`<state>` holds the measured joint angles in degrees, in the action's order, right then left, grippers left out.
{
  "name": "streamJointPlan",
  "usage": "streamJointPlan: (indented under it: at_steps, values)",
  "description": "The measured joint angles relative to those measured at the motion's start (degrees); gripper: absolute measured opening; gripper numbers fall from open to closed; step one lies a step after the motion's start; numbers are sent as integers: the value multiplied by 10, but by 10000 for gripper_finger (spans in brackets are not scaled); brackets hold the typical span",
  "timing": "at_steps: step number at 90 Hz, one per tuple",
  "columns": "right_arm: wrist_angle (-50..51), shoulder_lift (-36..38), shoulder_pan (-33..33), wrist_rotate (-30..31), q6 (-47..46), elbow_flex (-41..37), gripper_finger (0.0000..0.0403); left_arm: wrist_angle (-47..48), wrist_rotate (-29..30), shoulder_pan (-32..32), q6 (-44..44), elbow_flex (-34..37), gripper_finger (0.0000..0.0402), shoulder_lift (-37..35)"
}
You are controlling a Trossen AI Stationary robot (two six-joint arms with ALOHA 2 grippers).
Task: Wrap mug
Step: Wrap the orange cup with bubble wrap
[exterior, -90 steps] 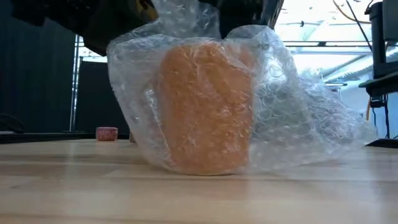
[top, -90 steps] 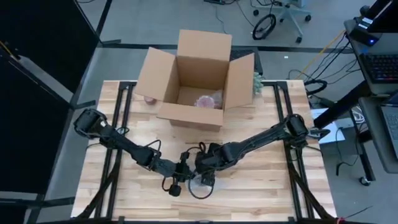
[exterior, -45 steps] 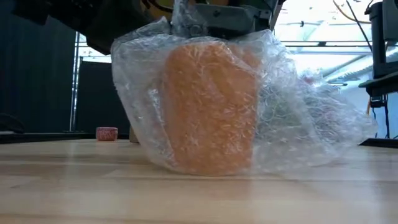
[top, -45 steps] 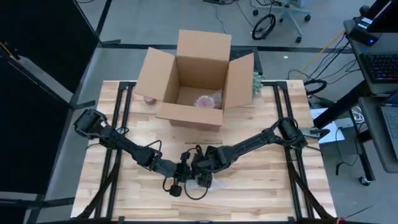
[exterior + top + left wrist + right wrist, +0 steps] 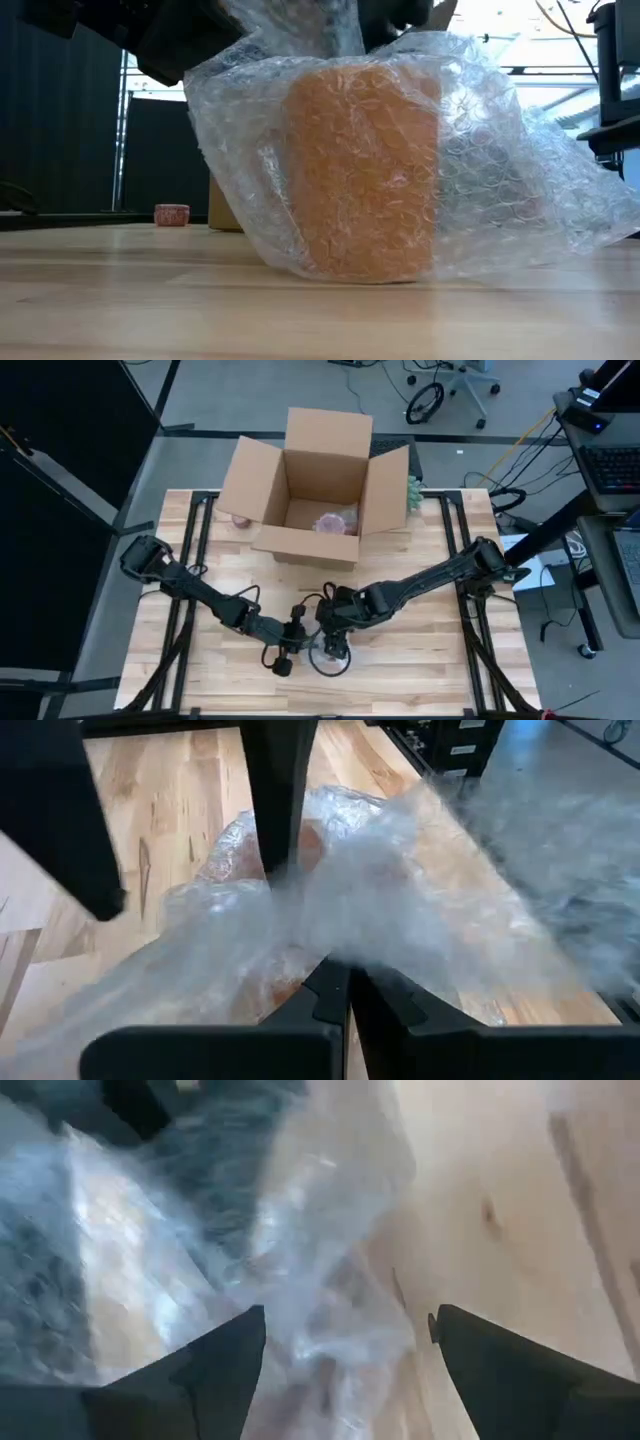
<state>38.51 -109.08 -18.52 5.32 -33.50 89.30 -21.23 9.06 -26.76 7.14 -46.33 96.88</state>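
Note:
An orange mug (image 5: 365, 180) stands upright on the wooden table near its front edge, under a sheet of clear bubble wrap (image 5: 500, 180) that covers its top and sides and trails on the table to the right. In the high view the mug (image 5: 330, 657) lies just below both grippers. My left gripper (image 5: 347, 982) comes from the table's left and is shut on the wrap. My right gripper (image 5: 345, 1330) comes from the right and is open above the mug, with wrap between its fingers. My left gripper pinches a bunched part of the bubble wrap (image 5: 320, 948) between its two fingers, at the mug's left side. The fingers come nearly level from the table's left. From the hold the wrap runs up over the mug, and its lower edge lies on the table. My right gripper points down over the mug; one finger (image 5: 280, 830) ends right at the wrap, but I cannot tell whether it touches.
An open cardboard box (image 5: 315, 490) stands at the table's far side with a pink wrapped thing (image 5: 330, 522) inside. A small red object (image 5: 172, 214) sits by the box's left. Bare wood lies at the near left and near right.
The mug and its wrap have slid a little toward the table's right edge, the mug staying upright. My right gripper, low on the mug's top half a second ago, has risen and shifted right. The wrap stands higher over the mug and is spread wider on its right.

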Motion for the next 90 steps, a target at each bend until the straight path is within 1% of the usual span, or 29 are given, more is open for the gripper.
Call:
streamJointPlan:
  at_steps: [22, 33, 39, 54, 72, 81, 90]
  values:
    - [-32, -4, 0, 11, 9, 0, 276, 0, 0, 0, 0, 0, 0, 0]
    - [-51, -10, -3, 37, 12, 0, 276, 0, 0, 0, 0, 0, 0, 0]
    - [-33, -23, -6, 33, 11, 1, 276, -1, 0, 0, 1, 0, 0, 0]
    - [38, -53, -23, -2, -11, 0, 276, -1, 0, 0, 1, 0, 0, 0]
    - [34, -94, -28, -3, -19, 3, 276, -1, 0, 0, 1, 0, 0, 0]
    - [31, -130, -20, -14, -21, 4, 276, 4, -1, 0, 2, 1, 0, -1]
    - [32, -148, -14, -21, -23, 5, 276, 11, -1, 0, 11, 1, 0, 0]
